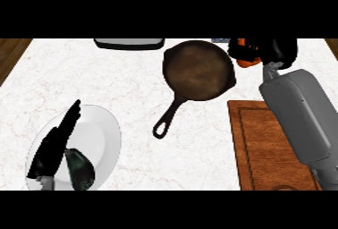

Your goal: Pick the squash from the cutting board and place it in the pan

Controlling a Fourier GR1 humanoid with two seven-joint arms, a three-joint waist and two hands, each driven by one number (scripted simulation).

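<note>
1. Head view, the step in hand: the right robot hand (274, 50) is curled round the squash (247, 63), which shows only as orange bits between the black fingers. The board (264, 147) lies behind this hand, nearer the robot and partly under the grey forearm (297, 116), and nothing shows on its bare wood. I judge the pick done and the carry to the pan under way.
2. The pan (198, 71) sits just left of the right robot hand, its rim close beside the fingers. Its handle runs back and left across the surface (132, 89). Nothing shows in its bowl.
3. Next move, as I judge it: take the hand left until the squash is over the middle of the bowl. Then lower it past the rim and open the fingers.
4. The left robot hand (56, 143) rests far to the left of the right one, fingers straight, over a plate (109, 134). A dark green thing (80, 169) lies on the plate just beside it.
5. Hard to tell:
   - Most of the squash is hidden, so its shape and tilt are unclear.
   - I cannot tell how high the right robot hand is above the surface.
   - A grey tray-like thing (128, 43) beyond the pan is cut off at the far edge.
   - The forearm covers the board's right side.
</note>
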